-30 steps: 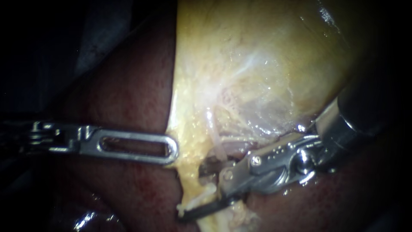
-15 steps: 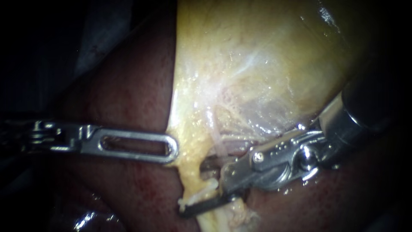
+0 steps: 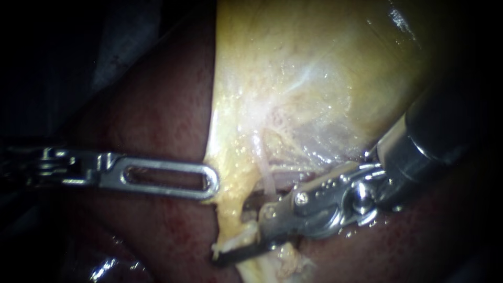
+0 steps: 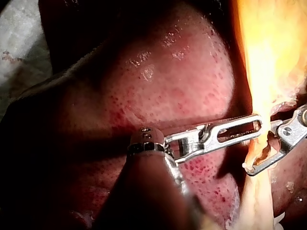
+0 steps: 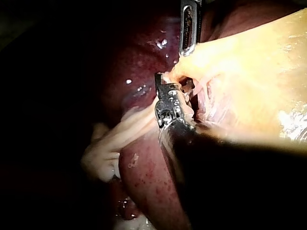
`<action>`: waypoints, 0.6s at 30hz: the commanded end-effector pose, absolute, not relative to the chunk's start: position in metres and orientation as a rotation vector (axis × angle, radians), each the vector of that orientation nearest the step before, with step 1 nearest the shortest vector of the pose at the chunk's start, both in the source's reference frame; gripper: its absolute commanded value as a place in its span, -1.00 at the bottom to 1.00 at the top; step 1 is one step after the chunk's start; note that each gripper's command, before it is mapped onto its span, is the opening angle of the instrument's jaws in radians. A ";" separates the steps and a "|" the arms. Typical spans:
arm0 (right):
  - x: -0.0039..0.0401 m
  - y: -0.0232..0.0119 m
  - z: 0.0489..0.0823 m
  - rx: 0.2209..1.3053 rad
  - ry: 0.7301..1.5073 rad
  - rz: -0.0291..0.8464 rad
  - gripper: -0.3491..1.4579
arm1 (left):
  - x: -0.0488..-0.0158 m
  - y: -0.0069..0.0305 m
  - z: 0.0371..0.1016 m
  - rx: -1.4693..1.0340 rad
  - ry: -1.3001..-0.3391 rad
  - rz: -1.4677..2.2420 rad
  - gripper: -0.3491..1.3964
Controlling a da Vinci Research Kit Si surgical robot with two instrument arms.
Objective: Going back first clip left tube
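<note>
The left instrument (image 3: pixel 212 183) lies across the dark red liver (image 3: pixel 157 115) with its 2 slotted jaws pressed together on the near edge of the yellow gallbladder (image 3: pixel 314 78). This looks like a hold meant to pull that edge sideways and keep the strands beneath it spread and in sight. The left tube (image 3: pixel 263 170), as I judge it, is the yellow strand running down from the gallbladder's left edge; a whitish clip can be made out on it. The right instrument (image 3: pixel 233 230) comes in from the right with its jaws well apart. The upper jaw sits just at a pale strand's lower end and the dark lower jaw reaches under the left tube, gripping nothing, probably so it can back away from the tube it has just clipped.
</note>
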State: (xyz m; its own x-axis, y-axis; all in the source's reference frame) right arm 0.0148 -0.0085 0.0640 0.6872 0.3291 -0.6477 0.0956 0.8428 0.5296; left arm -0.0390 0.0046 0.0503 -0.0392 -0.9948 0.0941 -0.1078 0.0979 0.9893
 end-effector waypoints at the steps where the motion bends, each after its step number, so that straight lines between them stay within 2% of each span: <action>1: 0.0147 -0.0086 0.0638 0.573 0.813 0.135 0.05 | -0.0390 0.0047 0.0504 1.201 -1.359 -1.108 -1.00; 8: 0.0139 -0.0091 0.0621 0.583 0.815 0.130 0.05 | -0.0388 0.0048 0.0507 1.202 -1.358 -1.107 -1.00; 18: 0.0124 -0.0086 0.0615 0.589 0.816 0.129 0.05 | -0.0387 0.0048 0.0507 1.202 -1.358 -1.106 -1.00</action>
